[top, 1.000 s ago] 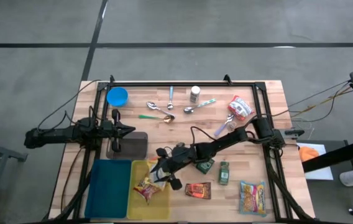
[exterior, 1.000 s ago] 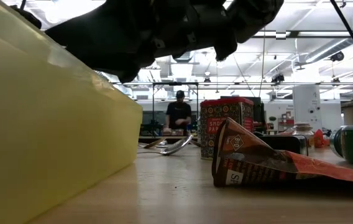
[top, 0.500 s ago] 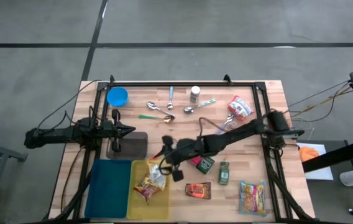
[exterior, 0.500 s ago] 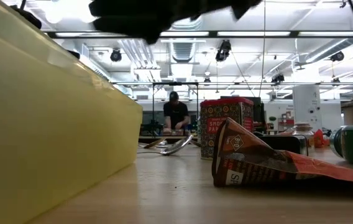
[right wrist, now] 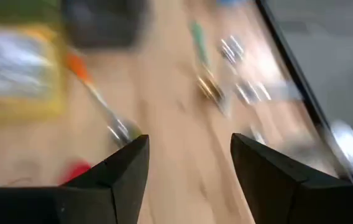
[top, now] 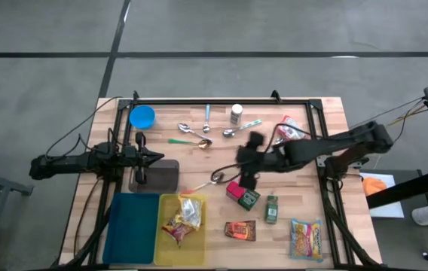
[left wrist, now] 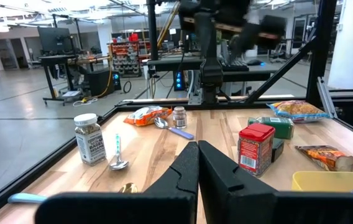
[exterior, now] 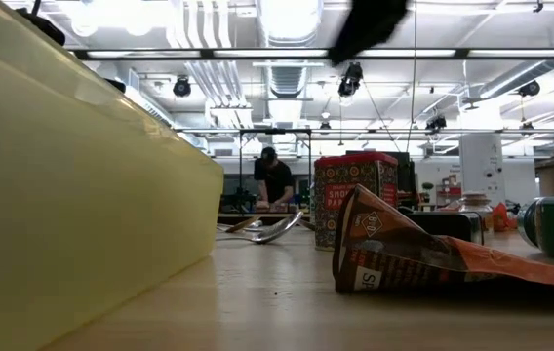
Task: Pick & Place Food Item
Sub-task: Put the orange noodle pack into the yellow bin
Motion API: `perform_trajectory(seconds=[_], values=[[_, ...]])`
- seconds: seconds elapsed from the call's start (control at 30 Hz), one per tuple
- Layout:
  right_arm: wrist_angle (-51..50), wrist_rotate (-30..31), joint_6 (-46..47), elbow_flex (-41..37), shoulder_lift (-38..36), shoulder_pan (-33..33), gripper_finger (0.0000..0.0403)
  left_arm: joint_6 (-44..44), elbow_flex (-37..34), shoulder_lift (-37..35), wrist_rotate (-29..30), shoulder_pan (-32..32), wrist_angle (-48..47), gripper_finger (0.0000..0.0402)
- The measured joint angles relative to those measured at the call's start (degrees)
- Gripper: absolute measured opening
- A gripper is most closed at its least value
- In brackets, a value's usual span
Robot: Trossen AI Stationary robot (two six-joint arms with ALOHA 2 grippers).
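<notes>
Right gripper [top: 246,159] of mine now hangs in the centre of the high view, jaws parted and holding nothing; my wrist view shows both dark fingers [right wrist: 119,174] apart with only bare wood between them. A second ago it sat low over the shallow yellow plastic tray [top: 163,245] at the lower left of the frame; since then I have swung up and away toward the right. Left behind in that tray lies the crinkled silvery-gold snack packet [top: 183,222], so I judge this food item placed and the release done.

Just below me sit the small red tin [top: 234,190] and a dark green square packet [top: 249,199], touching or nearly so. Further out along the lower edge lie a green bottle-shaped pouch [top: 272,208], a brown-and-orange wrapper [top: 240,230] and a yellow printed crisp bag [top: 305,239], all still on the wooden table [top: 327,113]. Any of these could be my next pick; I cannot tell which.

My left gripper [left wrist: 196,167] waits at mid-left of the high view, fingers pressed together and empty, beside the dark grey tray [top: 161,175]
</notes>
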State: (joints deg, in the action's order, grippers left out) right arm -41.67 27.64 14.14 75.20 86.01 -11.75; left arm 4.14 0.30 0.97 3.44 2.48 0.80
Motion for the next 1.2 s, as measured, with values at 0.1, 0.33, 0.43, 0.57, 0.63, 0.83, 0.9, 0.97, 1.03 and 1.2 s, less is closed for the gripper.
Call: perform_trajectory(seconds=[0.1,0.33,0.43,0.57,0.63,0.83,0.9,0.97,1.03,1.2], values=[[-12.29,7.83,11.95,0.00,-3.50,0.02,0.0224,0.02,0.00,0.00,0.00,0.00,0.00,0.0010],[-30.83,16.24,38.58,-0.52,-9.01,1.28,0.0224,0.02,0.00,0.01,-0.01,0.00,-0.01,0.0010],[-35.01,16.06,45.51,-1.48,-10.65,3.70,0.0224,0.02,0.00,0.02,0.00,0.00,0.00,0.0010],[-36.00,13.96,50.20,-4.83,-12.94,7.51,0.0224,0.00,0.00,0.02,0.00,0.00,0.00,0.0010],[-35.97,12.32,50.76,-6.88,-13.78,9.53,0.0224,0.02,0.00,0.02,-0.02,-0.01,-0.01,0.0010],[-35.56,7.76,54.82,-14.00,-15.80,15.91,0.0224,0.00,0.02,0.02,0.00,-0.02,0.00,0.0010],[-34.96,6.83,55.84,-16.32,-16.33,18.05,0.0224,0.01,0.00,0.02,-0.02,0.00,-0.01,0.0010],[-32.89,6.50,55.84,-18.70,-16.86,19.84,0.0224,0.02,0.01,0.02,-0.02,-0.01,0.00,0.0010],[-31.70,6.49,54.71,-20.97,-17.06,20.86,0.0224,0.00,0.00,0.02,0.00,0.00,0.00,0.0010],[-31.12,6.64,54.35,-26.32,-17.02,22.06,0.0224,0.02,0.00,0.02,-0.01,0.00,0.00,0.0010]])
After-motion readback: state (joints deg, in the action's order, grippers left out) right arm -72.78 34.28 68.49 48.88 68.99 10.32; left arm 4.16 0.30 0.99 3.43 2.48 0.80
